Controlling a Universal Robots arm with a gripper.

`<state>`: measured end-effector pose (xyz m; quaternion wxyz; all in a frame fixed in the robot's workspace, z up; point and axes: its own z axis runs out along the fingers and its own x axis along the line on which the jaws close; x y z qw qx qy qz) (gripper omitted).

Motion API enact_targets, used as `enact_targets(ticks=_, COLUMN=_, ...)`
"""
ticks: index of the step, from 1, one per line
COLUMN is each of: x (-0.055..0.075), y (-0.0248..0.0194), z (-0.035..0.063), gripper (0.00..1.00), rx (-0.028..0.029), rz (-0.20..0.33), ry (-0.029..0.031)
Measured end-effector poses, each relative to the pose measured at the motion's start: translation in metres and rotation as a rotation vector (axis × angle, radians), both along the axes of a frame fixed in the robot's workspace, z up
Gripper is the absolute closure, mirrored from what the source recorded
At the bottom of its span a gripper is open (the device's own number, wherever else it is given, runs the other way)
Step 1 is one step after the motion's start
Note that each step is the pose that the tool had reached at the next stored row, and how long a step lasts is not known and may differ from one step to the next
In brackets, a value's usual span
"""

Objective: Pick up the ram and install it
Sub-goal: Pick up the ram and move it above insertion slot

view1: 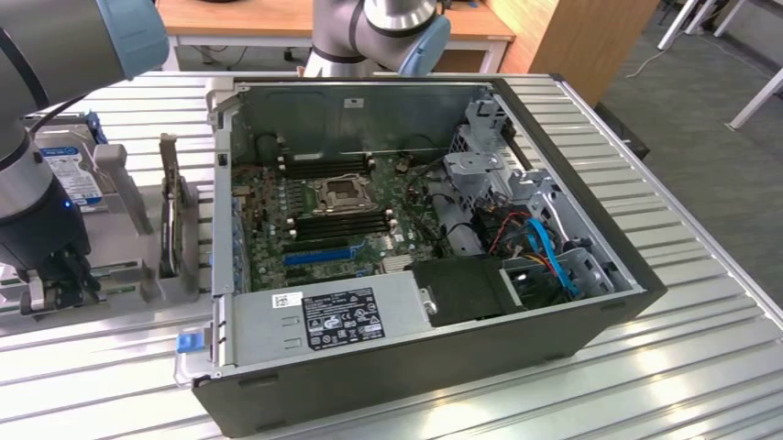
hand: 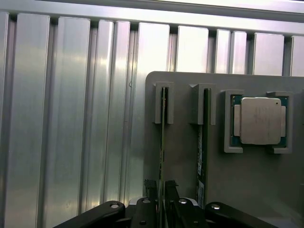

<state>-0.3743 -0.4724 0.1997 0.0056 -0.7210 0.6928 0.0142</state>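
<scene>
The gripper (hand: 161, 192) is being held low over a gray holder (hand: 190, 175). The ram stick (hand: 163, 133) is being pinched between its two fingers (hand: 151, 190), one on each flat face, so the jaws are narrow with the stick clamped in the gap. The stick is being carried on edge in one of the holder's slots, with its far end tucked into a little gray bracket, so it's not out of the holder yet.

A second stick (hand: 204, 128) is being kept the same way in the next slot, just beside the first and not touched by the fingers. A processor (hand: 260, 120) is being cradled flat in a pocket on that stick's other side. The holder itself is being supported by a ribbed metal table (hand: 57, 118).

In the exterior view, the arm (view1: 25, 174) is being pointed straight down, with the gripper (view1: 59, 284) at the holder, off to the exterior view's left of the computer case (view1: 600, 220). The case is being shown lying on its side with the cover off, so the motherboard (view1: 330, 206) is being exposed, with the power supply (view1: 330, 316) along the near edge. The gripper and case are well apart.
</scene>
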Motion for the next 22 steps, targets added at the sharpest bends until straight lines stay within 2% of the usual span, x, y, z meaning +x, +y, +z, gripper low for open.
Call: enact_targets(ticks=22, x=-0.0001, y=-0.0004, z=0.0012, gripper=0.79, rx=-0.0002, rz=0.0, ry=0.0002)
